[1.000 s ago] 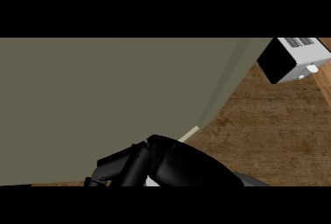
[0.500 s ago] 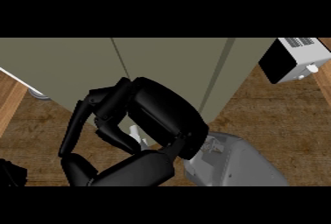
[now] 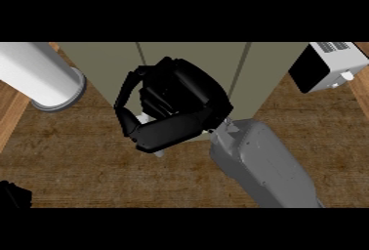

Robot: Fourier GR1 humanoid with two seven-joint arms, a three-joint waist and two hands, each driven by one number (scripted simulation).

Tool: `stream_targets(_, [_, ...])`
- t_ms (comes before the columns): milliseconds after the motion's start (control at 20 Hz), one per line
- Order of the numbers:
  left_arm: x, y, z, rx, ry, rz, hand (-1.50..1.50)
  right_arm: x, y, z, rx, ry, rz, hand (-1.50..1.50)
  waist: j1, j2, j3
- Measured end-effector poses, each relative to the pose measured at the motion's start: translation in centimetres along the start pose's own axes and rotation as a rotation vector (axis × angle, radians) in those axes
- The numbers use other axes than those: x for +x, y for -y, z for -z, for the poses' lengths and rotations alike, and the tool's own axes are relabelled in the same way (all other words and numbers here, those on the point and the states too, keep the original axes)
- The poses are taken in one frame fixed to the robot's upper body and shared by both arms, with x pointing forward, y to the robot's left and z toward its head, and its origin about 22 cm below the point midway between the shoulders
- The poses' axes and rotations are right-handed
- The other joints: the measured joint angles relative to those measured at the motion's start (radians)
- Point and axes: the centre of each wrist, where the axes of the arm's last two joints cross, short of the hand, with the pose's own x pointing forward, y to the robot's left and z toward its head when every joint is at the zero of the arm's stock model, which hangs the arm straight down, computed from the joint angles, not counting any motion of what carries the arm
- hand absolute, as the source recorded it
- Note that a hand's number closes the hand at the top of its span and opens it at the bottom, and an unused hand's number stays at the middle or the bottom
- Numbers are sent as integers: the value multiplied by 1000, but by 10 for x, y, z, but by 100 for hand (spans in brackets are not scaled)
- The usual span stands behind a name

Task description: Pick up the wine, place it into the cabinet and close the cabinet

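The right hand hangs before the cabinet, fingers curled; whether it holds anything stays hidden. No wine shows. A glass bottle should be heavy, slick and breakable: best taken round the body.

Brown wood-grain surface fills lower view. Olive-grey panelled unit at 12 o'clock, vertical seams dividing it. White-and-black appliance at 2 o'clock. Lighter wood strip at 9 o'clock edge.
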Motion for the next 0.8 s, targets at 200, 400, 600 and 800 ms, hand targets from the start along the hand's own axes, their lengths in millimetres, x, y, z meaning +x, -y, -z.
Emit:
stream_targets(200, [1,-5,9,-5,-4,5,150,-8,23,12,-47,-5,-12,150,0,1,0])
stream_targets(400, [1,-2,7,-11,-5,1,150,-11,40,16,-44,5,-31,150,4,-8,-2])
stream_targets(600, [2,0,9,-20,-3,9,150,-18,52,21,1,23,-67,150,11,-22,-5])
stream_targets(800, [-3,-4,12,-11,-5,4,150,-21,52,29,49,21,-59,150,18,-25,-9])
